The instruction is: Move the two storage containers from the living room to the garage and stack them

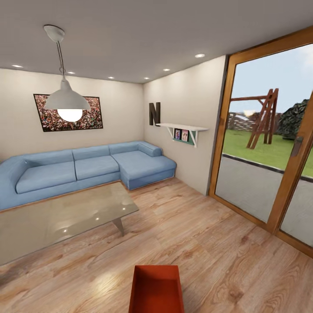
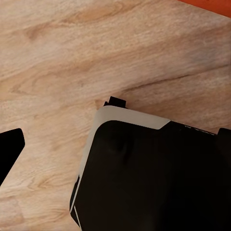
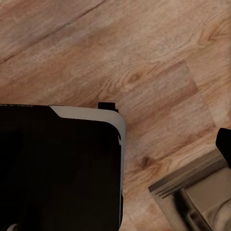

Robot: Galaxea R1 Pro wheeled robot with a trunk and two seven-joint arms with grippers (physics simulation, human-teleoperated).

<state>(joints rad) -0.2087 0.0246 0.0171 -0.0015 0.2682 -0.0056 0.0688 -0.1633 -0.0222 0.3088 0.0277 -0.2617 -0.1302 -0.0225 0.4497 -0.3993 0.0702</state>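
Nearest the robot, a red-orange, thin-walled, lidless rectangular storage container (image 1: 156, 289) sits on the light wood-plank floor (image 1: 226, 256) at the near centre of the head view, running off the near edge. Its long axis seems to run near to far, open side up, short far wall facing the room, though its near end is cut off. A sliver of red-orange (image 2: 207, 4) also shows in the left wrist view.

Judging by this, the task is at its start: approach and pick up. The next move calls for lowering both arms to the container's walls.

Whether either end effector is spread or pressed together, I cannot tell; both wrist views show mostly the robot's dark body over planks.

Farther off stand a glass-topped coffee desk (image 1: 65, 217), a blue sectional sofa (image 1: 87, 167) and, at right, wood-framed glass doors (image 1: 261, 174).
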